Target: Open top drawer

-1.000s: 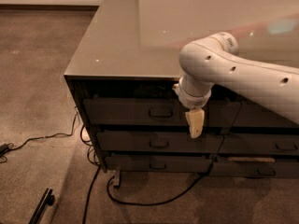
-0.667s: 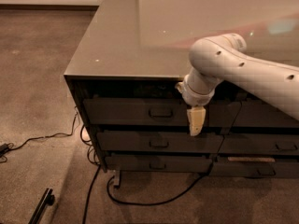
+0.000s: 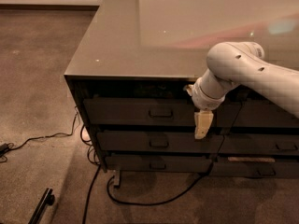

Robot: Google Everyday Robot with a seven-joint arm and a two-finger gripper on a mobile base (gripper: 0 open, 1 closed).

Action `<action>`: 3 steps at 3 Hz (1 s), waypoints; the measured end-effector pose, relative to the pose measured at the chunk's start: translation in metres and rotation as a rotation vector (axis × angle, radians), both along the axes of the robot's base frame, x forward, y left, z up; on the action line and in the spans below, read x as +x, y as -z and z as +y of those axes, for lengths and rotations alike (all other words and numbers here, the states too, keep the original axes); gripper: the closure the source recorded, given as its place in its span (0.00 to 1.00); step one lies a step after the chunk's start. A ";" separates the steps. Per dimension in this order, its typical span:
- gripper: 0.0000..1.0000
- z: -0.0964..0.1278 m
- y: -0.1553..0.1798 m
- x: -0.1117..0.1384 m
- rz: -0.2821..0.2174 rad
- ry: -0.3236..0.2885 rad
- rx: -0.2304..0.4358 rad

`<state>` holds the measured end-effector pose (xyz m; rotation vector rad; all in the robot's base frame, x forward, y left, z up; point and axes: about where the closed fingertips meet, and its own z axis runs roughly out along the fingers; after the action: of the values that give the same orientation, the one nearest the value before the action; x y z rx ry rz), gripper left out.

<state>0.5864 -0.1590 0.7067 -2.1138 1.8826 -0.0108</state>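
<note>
The top drawer (image 3: 135, 112) is the wide dark grey front just under the tabletop, on the left stack. It looks closed, flush with the fronts below. Its small rectangular pull handle (image 3: 160, 112) sits at the centre. My gripper (image 3: 203, 125) hangs pale and pointing down from the white arm (image 3: 243, 69). It is in front of the drawer's right end, to the right of the handle and slightly below it, holding nothing I can see.
Two slimmer drawers (image 3: 156, 142) lie below the top one, and a neighbouring stack (image 3: 261, 146) lies to the right. The glossy tabletop (image 3: 140, 36) overhangs them. Black cables (image 3: 88, 190) run over the floor at the cabinet's foot. A dark bar (image 3: 41, 206) lies at the bottom left.
The arm and gripper have shifted a little to the right along the top drawer front, away from the handle. The drawers have not moved.
</note>
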 end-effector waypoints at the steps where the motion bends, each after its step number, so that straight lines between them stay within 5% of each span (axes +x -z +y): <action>1: 0.00 0.010 -0.009 0.002 -0.033 -0.036 0.008; 3: 0.00 0.023 0.011 0.017 -0.037 -0.035 0.060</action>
<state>0.6034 -0.1360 0.6954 -2.0924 1.8020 0.0144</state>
